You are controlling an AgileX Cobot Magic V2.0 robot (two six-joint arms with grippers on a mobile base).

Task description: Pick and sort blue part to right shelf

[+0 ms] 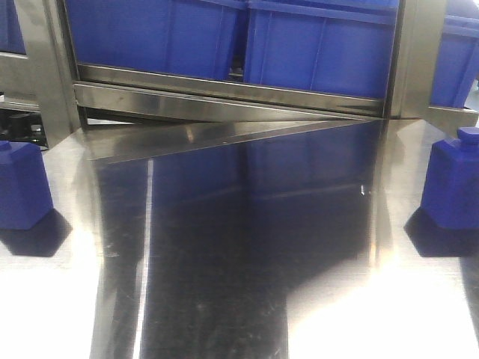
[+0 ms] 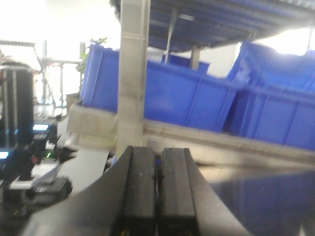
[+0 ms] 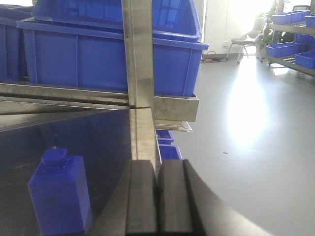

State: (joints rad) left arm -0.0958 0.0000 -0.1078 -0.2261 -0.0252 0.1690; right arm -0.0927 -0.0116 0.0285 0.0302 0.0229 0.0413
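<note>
Two blue parts stand upright on the steel table (image 1: 239, 284): one blue part (image 1: 22, 183) at the left edge, the other blue part (image 1: 453, 183) at the right edge. Neither gripper shows in the front view. In the right wrist view the right-hand blue part (image 3: 61, 194) stands just left of my right gripper (image 3: 157, 169), which is shut and empty. My left gripper (image 2: 157, 160) is shut too, its fingers pressed together, pointing at a shelf post (image 2: 132, 73). The shelf (image 1: 224, 93) runs along the back with blue bins on it.
Large blue bins (image 1: 314, 45) fill the shelf behind the table. A steel upright (image 3: 140, 73) stands straight ahead of the right gripper, with small blue bins (image 3: 167, 147) on the floor past the table edge. Dark equipment (image 2: 29, 162) sits to the left of the left gripper.
</note>
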